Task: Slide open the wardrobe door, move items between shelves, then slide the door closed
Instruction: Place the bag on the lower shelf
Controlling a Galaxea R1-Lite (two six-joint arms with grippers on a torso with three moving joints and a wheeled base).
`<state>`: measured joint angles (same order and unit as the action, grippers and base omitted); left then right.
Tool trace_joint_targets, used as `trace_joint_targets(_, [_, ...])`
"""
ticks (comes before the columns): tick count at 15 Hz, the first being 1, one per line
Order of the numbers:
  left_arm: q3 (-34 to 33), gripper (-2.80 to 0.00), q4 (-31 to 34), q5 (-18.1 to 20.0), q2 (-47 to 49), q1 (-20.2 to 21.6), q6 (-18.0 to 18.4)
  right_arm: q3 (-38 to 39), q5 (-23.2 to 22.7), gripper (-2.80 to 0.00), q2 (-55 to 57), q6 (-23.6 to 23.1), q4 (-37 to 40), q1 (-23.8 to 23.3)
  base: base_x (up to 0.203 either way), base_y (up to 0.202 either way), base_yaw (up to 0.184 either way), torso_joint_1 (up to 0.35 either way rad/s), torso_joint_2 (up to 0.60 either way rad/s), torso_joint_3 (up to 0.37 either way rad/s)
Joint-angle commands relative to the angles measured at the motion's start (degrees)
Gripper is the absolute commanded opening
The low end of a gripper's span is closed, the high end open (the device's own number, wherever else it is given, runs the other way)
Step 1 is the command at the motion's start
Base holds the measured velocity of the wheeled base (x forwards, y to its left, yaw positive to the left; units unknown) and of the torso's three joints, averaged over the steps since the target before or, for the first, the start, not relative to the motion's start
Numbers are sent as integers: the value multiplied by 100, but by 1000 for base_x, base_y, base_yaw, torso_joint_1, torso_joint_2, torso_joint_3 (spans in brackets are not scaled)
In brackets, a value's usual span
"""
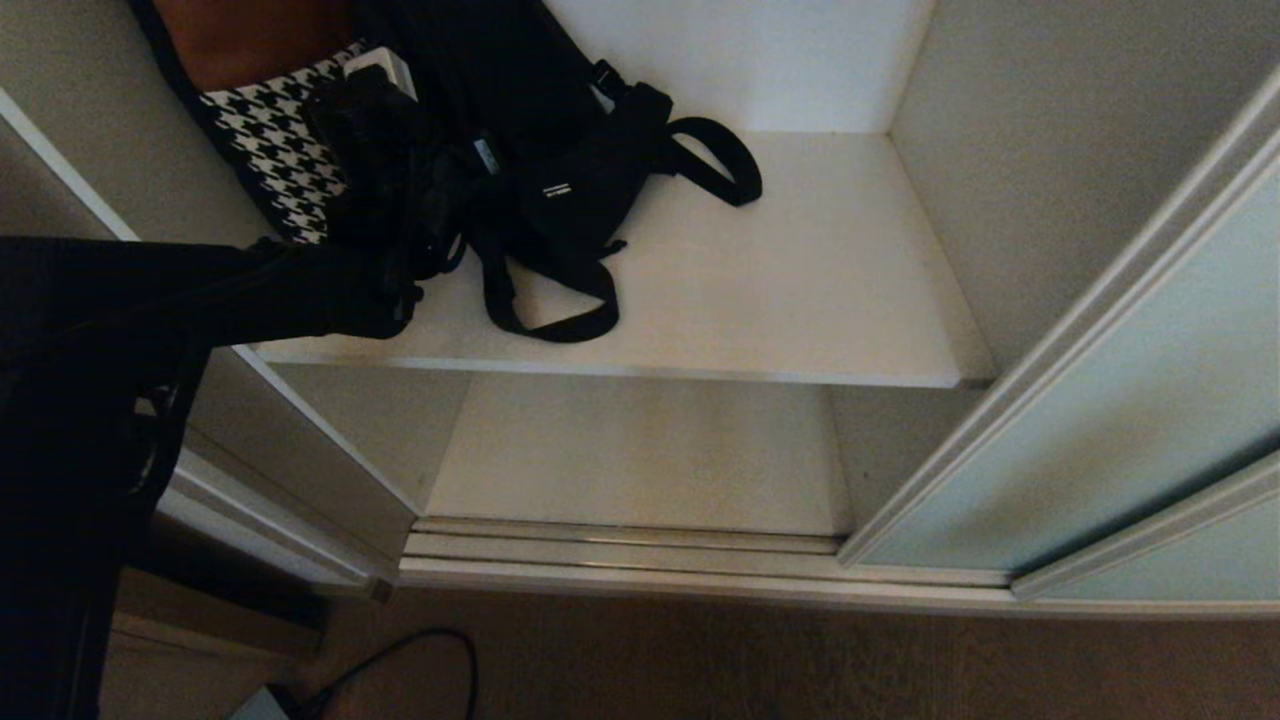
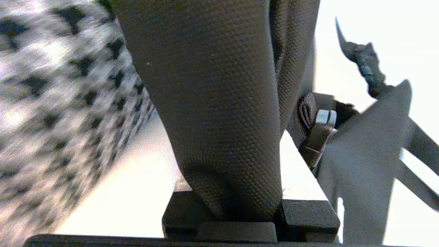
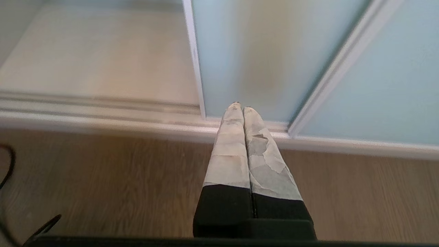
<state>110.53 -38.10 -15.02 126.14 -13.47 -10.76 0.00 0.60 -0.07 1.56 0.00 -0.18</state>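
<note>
While sliding wardrobe door (image 1: 1110,400) stands open at 3 o'clock, left gripper (image 1: 400,215) clamped on black bag (image 1: 570,190) strap, bag at 12 o'clock on upper shelf (image 1: 800,290), right gripper (image 3: 243,109) closed, empty, near floor track (image 1: 620,548).

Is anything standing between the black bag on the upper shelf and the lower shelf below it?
Nothing visible does. The black bag lies on the upper shelf, the sliding door stands aside at the right, and the lower shelf is open in front.
</note>
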Motion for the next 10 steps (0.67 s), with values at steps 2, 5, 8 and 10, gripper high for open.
trace_joint_targets(2, [12,-280,-22,-10,-54,-6,-5,0,2,-280,-10,2,0,1,-196,0,1,-2,2,0])
trace_joint_targets(5, [3,-280,-22,-24,-45,-6,-5,1,2,-280,-10,2,0,1,-191,0,0,0,1,1])
trace_joint_targets(8, [-14,-280,-14,-36,-45,-6,-13,9,2,-280,-1,2,0,1,-74,0,0,1,3,1])
trace_joint_targets(10, [-4,-280,131,-64,-77,-24,-13,3,2,-280,-10,2,0,1,0,0,0,0,0,0])
